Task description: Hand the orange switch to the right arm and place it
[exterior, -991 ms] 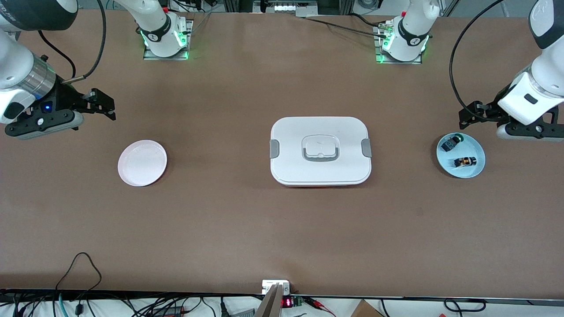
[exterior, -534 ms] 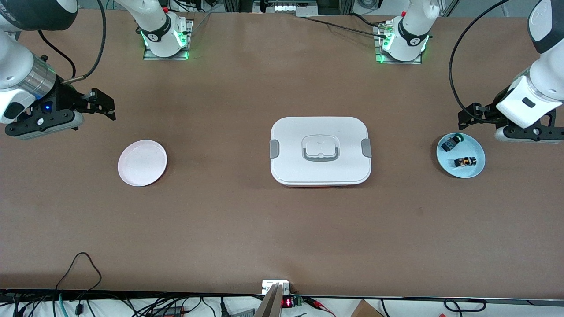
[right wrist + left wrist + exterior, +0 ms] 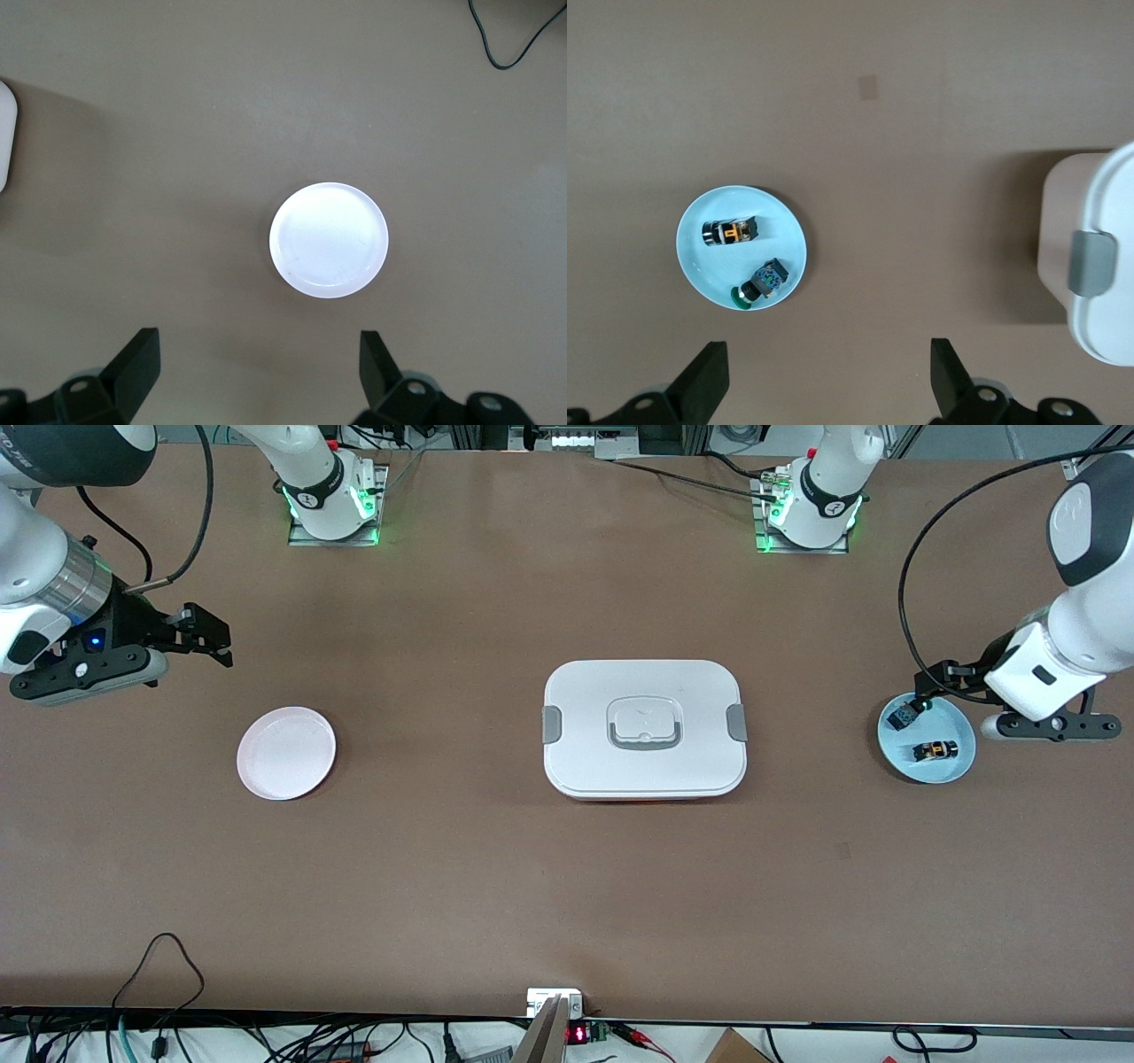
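Observation:
The orange switch lies on a small light-blue plate toward the left arm's end of the table, beside a black switch with a green part. My left gripper is open and empty, over the table at the plate's edge by the green switch. In the left wrist view the orange switch, the green one and the plate lie ahead of the open left gripper. My right gripper is open and empty, waiting over the table by a white plate.
A white lidded box with grey clips sits mid-table; its edge shows in the left wrist view. The white plate lies ahead of the open right gripper. Cables run along the table's front edge.
My left arm has swung its gripper down and toward the light-blue plate, ending at its edge. The right arm has not moved.

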{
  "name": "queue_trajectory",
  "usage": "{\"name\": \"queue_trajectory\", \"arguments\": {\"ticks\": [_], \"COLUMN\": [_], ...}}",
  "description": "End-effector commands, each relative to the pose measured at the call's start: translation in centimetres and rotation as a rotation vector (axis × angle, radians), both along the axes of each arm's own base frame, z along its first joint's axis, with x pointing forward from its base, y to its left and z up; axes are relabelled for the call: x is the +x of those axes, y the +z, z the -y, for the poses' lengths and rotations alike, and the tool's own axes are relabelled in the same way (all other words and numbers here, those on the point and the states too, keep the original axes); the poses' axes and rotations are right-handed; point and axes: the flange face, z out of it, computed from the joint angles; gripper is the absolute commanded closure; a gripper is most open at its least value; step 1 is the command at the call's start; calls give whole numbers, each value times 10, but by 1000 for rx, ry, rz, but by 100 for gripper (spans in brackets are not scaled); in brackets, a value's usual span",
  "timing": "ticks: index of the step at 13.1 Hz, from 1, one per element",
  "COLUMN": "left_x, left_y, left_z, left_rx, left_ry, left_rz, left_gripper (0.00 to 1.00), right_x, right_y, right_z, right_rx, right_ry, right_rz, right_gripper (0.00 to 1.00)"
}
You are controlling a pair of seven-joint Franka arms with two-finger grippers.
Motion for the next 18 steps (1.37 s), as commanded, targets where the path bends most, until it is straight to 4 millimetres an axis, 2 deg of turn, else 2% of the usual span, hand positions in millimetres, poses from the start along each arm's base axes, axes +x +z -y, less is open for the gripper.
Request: {"name": "queue_trajectory", "arguments": {"ticks": [1, 3, 4, 9, 13, 16, 18], "left_x": [7, 7, 4, -16, -41, -44, -45], "left_y": [-24, -61, -77, -154, -232, -269, -282], "left_z": [-32, -66, -76, -116, -143, -156, -164], "left_rx": [10, 8, 6, 3, 11, 14, 18], "left_ry": [59, 108, 124, 109, 86, 77, 77], "left_rz": [-53, -112, -128, -19, 120, 147, 167], "left_gripper": [0, 0, 0, 0, 0, 0, 0], "right_x": [1, 1, 1, 1, 1, 1, 1], "right_y": [4, 4, 4, 4, 4, 4, 4], "right_z": [-2, -2, -2, -2, -2, -2, -2], "right_rx": [-4, -4, -4, -4, -4, -4, -4], "right_ry": [-9, -9, -9, -9, -9, -9, -9], "right_rz": [4, 4, 5, 4, 4, 4, 4], "right_gripper": [0, 0, 0, 0, 0, 0, 0]}}
